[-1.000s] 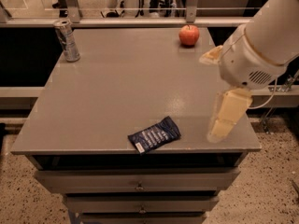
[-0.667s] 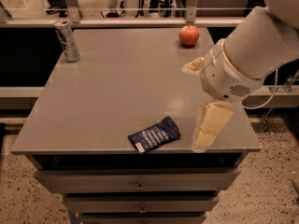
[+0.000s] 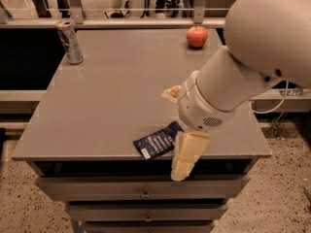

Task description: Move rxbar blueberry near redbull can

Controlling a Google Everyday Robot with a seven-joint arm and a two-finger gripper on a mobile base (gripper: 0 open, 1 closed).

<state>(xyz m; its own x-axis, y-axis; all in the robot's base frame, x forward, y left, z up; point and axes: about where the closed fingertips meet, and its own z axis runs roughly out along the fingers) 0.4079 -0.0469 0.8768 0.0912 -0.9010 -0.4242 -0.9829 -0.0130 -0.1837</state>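
Hanging at the front edge of the table (image 3: 97, 106), the pincer (image 3: 187, 152) is right by the rxbar blueberry (image 3: 156, 142). It is wide open. The bar lies flat, well apart from the redbull can (image 3: 69, 42) standing in the back left corner.

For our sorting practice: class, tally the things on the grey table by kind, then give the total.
Drink cans: 1, the redbull can
Fruit: 1, the apple
Snack bars: 1, the rxbar blueberry
Total: 3
The gripper hangs by the bar's right end.
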